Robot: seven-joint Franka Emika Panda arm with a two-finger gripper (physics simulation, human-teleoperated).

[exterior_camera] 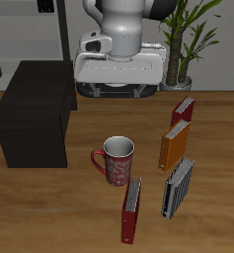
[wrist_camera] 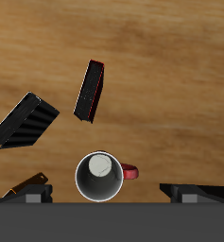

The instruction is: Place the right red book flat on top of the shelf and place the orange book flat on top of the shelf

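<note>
The matte-black boxy shelf sits flat-topped and bare. Beside it stands a glossy mug, with the end effector high above, fingers spread wide. The thin red book stands on edge nearer the surface's front, long axis roughly front-to-back. The orange book stands farther back.

No readable text, label, brand, number or sign shows in either view. The book covers and spines, the mug and the shelf carry no lettering that can be made out.
</note>
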